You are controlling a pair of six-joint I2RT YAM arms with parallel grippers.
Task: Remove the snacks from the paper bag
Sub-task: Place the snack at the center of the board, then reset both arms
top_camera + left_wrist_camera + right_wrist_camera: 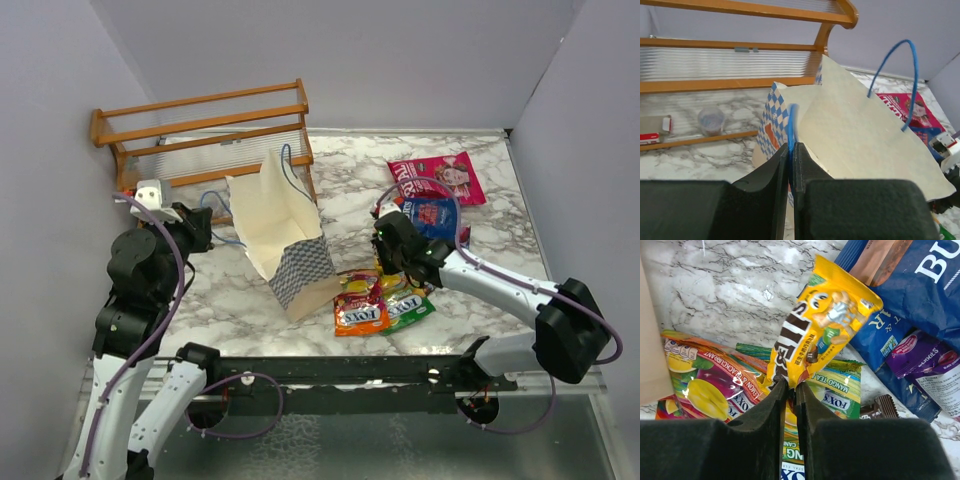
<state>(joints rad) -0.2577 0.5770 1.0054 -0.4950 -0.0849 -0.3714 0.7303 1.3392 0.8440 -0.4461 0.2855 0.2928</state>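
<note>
Yellow M&M's packet (825, 325) pinched edgewise in right tool (790, 386).
Light, slippery; left tool (791, 148) clamps blue handle (792, 120) of paper bag (865, 135).

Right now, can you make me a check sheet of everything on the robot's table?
Surface: white marble table.
Job's things: paper bag stands open; pink packet, blue packet, candy packs lie outside it.
Clutter: wooden rack behind the bag, small cup inside it.
Tools: left tool shut on bag handle; right tool shut on yellow packet.
Cables: purple cables run along both arms.
Surroundings: plain lilac walls.
</note>
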